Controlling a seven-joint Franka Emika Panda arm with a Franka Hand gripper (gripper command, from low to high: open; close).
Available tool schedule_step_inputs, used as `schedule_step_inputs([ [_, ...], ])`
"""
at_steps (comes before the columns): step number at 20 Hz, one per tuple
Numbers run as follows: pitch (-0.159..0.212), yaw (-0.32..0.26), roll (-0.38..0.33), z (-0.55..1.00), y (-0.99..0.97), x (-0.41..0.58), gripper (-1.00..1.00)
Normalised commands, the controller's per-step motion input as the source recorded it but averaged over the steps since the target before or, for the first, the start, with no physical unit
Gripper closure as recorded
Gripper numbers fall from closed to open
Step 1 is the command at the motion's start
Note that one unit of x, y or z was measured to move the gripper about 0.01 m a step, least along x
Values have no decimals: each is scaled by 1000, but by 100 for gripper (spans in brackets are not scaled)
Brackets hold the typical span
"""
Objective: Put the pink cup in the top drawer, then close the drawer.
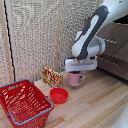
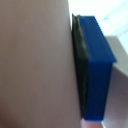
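Note:
The pink recepticle (image 1: 76,80) is held upright just above the wooden surface, its handle towards the exterior view's right. The pinch receptors (image 1: 77,72) reach down over its rim from the boxy white wrist. In the wrist view the pale pink wall of the cup (image 2: 35,60) fills most of the picture, and one dark blue fingertip (image 2: 95,65) lies flat against it; the other finger is hidden. The storage unit (image 1: 114,52) stands at the exterior view's right behind the arm. Its highest section (image 1: 118,31) is partly covered by the arm, and I cannot tell whether it is open.
A snack packet (image 1: 52,76) stands just to the exterior view's left of the cup. A flat red bowl (image 1: 59,95) lies in front of it. A red wire basket (image 1: 22,102) fills the near left corner. A pale slatted wall runs behind.

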Motion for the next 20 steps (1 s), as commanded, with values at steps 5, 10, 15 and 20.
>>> schedule_step_inputs([
  [5,13,0,-41,689,0,397,100],
  [10,24,-23,-51,682,6,404,100],
  [15,35,-107,-65,738,72,377,100],
  [20,47,-148,-64,845,141,379,100],
])
